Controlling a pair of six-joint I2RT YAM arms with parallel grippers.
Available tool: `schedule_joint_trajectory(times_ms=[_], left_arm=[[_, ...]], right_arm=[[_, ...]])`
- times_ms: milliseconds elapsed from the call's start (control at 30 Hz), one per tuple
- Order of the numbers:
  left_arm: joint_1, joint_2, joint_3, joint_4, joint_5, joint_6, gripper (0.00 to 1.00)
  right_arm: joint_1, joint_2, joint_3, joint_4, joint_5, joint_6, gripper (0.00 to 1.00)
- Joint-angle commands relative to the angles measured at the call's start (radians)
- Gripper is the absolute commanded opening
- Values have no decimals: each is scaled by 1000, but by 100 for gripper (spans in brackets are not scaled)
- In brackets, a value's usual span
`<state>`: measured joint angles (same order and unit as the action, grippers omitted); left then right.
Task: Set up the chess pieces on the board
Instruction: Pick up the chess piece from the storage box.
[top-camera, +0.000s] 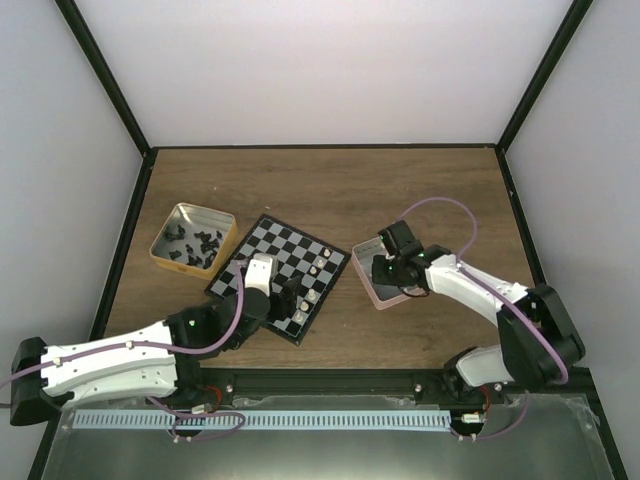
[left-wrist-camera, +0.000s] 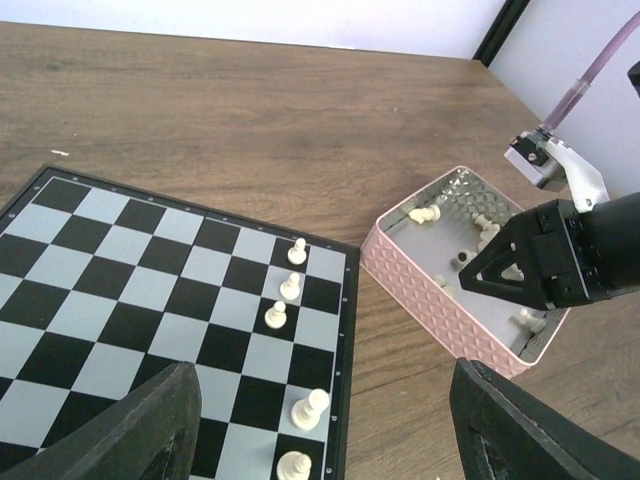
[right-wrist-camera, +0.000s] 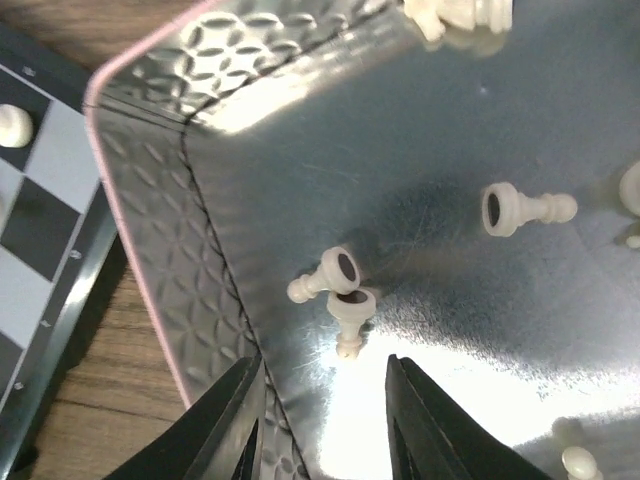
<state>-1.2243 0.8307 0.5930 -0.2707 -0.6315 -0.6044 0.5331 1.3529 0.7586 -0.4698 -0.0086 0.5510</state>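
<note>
The board (top-camera: 270, 245) lies left of centre, and several cream-white chess pieces (top-camera: 318, 272) stand along its right edge. In the left wrist view they (left-wrist-camera: 290, 287) stand in a column on the board (left-wrist-camera: 120, 290). My left gripper (top-camera: 293, 300) hovers over the board's near right corner, open and empty (left-wrist-camera: 325, 440). My right gripper (top-camera: 385, 272) is down inside the pink tray (top-camera: 360, 275), open (right-wrist-camera: 325, 420). Two white pawns (right-wrist-camera: 348, 312) lie on their sides just ahead of its fingertips, untouched. Black pieces (top-camera: 195, 245) lie in the gold tin.
The gold tin (top-camera: 165, 232) stands left of the board. More white pieces (right-wrist-camera: 525, 210) lie scattered on the tray floor. The tray's embossed wall (right-wrist-camera: 160, 200) runs close beside my right gripper's left finger. The board's edge (right-wrist-camera: 40, 200) lies just outside it.
</note>
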Motion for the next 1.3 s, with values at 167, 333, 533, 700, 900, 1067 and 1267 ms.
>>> schedule_joint_trajectory(times_ms=[167, 333, 533, 700, 900, 1067, 1267], left_arm=[[2, -25, -33, 22, -13, 6, 70], [2, -24, -36, 25, -14, 6, 70], [3, -25, -37, 23, -19, 7, 71], [3, -24, -33, 22, -20, 8, 70], [3, -16, -29, 27, -20, 14, 71], [3, -9, -27, 34, -19, 16, 71], [3, -3, -28, 41, -10, 10, 71]], right_arm=[[-2, 102, 41, 4, 9, 5, 29], [-2, 153, 45, 34, 22, 5, 26], [-2, 212, 53, 60, 61, 30, 17], [-3, 220, 45, 80, 123, 61, 7], [-2, 184, 31, 101, 175, 82, 6], [-2, 133, 10, 140, 191, 89, 5], [-2, 31, -31, 211, 150, 88, 5]])
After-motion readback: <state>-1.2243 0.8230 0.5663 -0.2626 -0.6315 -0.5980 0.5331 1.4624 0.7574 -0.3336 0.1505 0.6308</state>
